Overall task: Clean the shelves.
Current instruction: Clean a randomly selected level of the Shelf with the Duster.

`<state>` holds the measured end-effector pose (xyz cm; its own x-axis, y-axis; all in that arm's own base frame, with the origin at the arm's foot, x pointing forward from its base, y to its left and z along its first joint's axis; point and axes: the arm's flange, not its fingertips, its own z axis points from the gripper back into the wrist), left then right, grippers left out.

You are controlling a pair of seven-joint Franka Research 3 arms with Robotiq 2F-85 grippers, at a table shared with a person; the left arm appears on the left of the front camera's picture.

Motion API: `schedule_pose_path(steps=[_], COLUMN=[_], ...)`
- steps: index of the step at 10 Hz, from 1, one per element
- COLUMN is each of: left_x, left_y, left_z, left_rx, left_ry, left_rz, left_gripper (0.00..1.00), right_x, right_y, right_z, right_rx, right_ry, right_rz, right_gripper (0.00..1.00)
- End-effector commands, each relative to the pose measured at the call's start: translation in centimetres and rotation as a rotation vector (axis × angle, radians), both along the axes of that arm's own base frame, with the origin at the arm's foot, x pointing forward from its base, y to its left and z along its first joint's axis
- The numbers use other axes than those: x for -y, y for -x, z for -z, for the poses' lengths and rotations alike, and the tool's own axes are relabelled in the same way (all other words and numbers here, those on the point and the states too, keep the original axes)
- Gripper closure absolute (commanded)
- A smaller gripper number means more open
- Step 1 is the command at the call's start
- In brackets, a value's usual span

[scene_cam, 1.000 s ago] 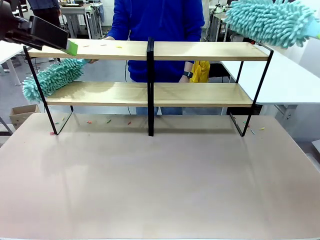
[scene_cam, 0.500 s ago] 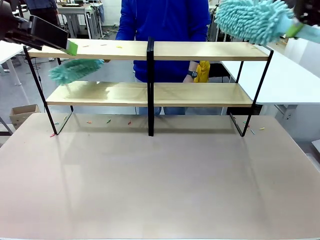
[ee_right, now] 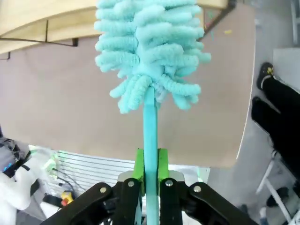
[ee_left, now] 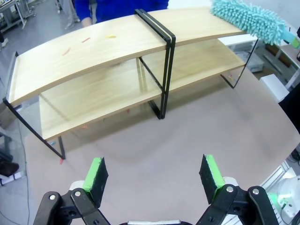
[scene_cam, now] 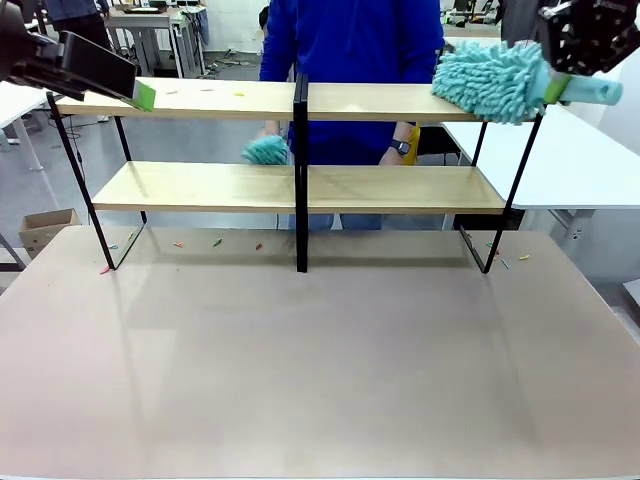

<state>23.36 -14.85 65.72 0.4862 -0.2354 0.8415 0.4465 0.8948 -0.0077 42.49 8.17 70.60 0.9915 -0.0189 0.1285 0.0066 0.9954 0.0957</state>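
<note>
The right gripper (ee_right: 150, 163) was pinched shut on the handle of a teal microfibre duster (scene_cam: 488, 80), whose head lay at the right end of the top board of the shelves (scene_cam: 200, 187). Dusting that board seemed the step in hand. The next move probably called for a sweep leftward toward the central post (scene_cam: 300, 170). The left gripper (ee_left: 154, 171) hung spread and empty off the shelves' left end.

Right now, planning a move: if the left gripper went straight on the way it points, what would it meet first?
Probably the bare table just before the shelves' middle post; the open left gripper aims down there. Depth is unclear, so it might be the post instead.
</note>
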Motion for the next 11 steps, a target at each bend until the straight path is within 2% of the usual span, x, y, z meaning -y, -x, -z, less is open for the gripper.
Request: schedule_pose_path(steps=[1, 3, 4, 7, 9, 11], left_x=[-0.1, -0.1, -0.1, -0.1, -0.1, -0.1], left_y=[0.1, 0.1, 0.1, 0.1, 0.1, 0.1], left_z=[0.1, 0.1, 0.1, 0.1, 0.1, 0.1], left_rx=[0.003, 0.003, 0.003, 0.003, 0.003, 0.003], left_ry=[-0.001, -0.001, -0.001, -0.001, -0.001, -0.001], left_rz=[-0.003, -0.003, -0.003, -0.003, -0.003, -0.003], left_gripper=[0.00, 0.00, 0.00, 0.00, 0.00, 0.00], right_x=[0.8, 2.3, 2.5, 1.4, 1.8, 4.1], right_y=[0.8, 1.0, 0.9, 0.6, 0.8, 2.4], right_z=[-0.8, -0.8, -0.7, -0.7, -0.7, -1.9], right_rx=[-0.061, -0.043, -0.041, 0.052, 0.052, 0.059], right_ry=[0.039, 0.097, 0.118, 0.113, 0.035, -0.170], right_rz=[0.159, 0.340, 0.327, 0.159, 0.056, -0.166], right_gripper=[0.88, 0.88, 0.88, 0.88, 0.88, 0.88])
